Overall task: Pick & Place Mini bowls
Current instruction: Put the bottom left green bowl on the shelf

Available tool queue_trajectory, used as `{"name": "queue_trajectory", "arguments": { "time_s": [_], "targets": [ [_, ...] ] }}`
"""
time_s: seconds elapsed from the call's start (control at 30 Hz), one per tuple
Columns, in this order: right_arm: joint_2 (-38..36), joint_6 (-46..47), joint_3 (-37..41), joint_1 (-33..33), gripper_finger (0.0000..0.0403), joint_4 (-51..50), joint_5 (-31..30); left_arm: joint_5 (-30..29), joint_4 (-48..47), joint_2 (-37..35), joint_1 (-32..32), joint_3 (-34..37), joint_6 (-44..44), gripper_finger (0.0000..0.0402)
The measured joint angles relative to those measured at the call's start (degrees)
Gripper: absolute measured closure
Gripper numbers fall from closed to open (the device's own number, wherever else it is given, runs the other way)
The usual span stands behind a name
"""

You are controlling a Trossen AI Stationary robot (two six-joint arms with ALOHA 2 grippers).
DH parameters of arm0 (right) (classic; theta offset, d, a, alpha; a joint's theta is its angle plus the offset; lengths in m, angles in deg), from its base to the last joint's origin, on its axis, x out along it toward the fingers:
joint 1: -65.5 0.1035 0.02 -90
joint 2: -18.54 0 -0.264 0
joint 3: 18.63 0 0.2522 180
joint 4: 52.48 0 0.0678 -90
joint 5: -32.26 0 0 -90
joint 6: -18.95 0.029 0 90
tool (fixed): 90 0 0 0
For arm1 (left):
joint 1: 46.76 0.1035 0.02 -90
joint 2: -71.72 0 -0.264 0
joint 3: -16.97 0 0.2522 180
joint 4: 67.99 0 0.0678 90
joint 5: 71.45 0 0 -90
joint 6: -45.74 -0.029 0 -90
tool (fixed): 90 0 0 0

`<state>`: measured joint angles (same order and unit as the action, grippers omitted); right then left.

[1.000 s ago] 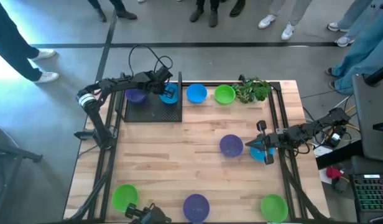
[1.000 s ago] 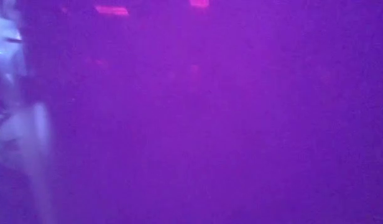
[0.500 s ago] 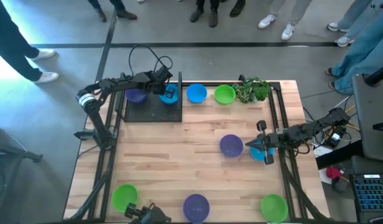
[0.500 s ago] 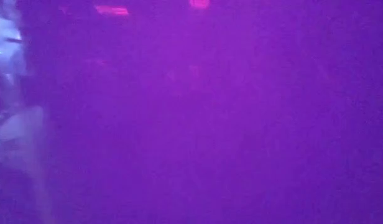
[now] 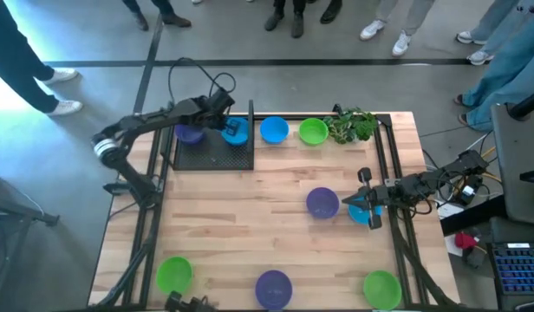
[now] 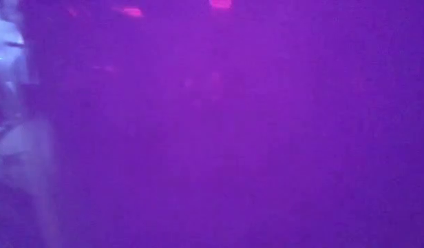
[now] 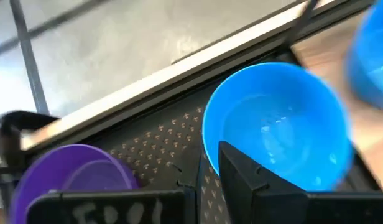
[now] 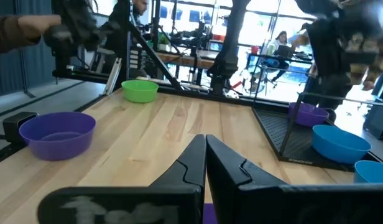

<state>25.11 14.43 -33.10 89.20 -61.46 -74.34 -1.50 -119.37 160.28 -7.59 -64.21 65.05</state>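
Note:
A black tray at the table's far left holds a purple bowl and a blue bowl, both standing on their bases. My left gripper hangs open just above the blue bowl; one finger shows in front of its near rim. My right gripper is shut and is over another blue bowl near the right edge, beside a purple bowl. In the right wrist view the shut fingers point across the table, left of the tray. My left gripper has one finger in front of the blue bowl's near rim, coming from above at a slant; whether it touches the rim I cannot tell. My right gripper covers the other blue bowl from above; whether it touches it I cannot tell.
A blue bowl, a green bowl and a leafy sprig line the far edge. Along the near edge stand a green bowl, a purple bowl and a green bowl. The low view shows only purple blur. People stand beyond the far edge.
My left arm has risen a little, and its gripper is still just above the blue bowl. More of that bowl shows now, and it stays in the tray.

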Motion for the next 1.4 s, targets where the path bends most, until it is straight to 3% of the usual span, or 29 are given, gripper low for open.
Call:
{"name": "queue_trajectory", "arguments": {
  "time_s": [0.27, 0.47, 0.83, 1.13, 1.4],
  "targets": [
    [0.0, -0.02, 0.0, 0.0, 0.0394, 0.04, -0.02, -6.28, -9.4, -13.37, -8.76, 0.07, -1.19, 0.0356],
    [0.0, -0.02, 0.0, 0.0, 0.0394, 0.09, -0.01, -6.93, -16.33, -19.89, -17.44, 0.11, -0.38, 0.0357],
    [0.0, -0.01, 0.0, 0.0, 0.0394, 0.13, -0.01, -6.47, -27.0, -22.79, -42.35, 0.17, 5.72, 0.037],
    [0.0, -0.02, 0.0, 0.0, 0.0394, 0.15, -0.02, -4.44, -27.12, -23.01, -65.21, 0.17, 11.52, 0.0388],
    [0.0, -0.02, 0.0, 0.0, 0.0394, 0.15, -0.01, -4.44, -27.07, -22.91, -78.46, 0.52, 17.03, 0.0388]
  ]
}}
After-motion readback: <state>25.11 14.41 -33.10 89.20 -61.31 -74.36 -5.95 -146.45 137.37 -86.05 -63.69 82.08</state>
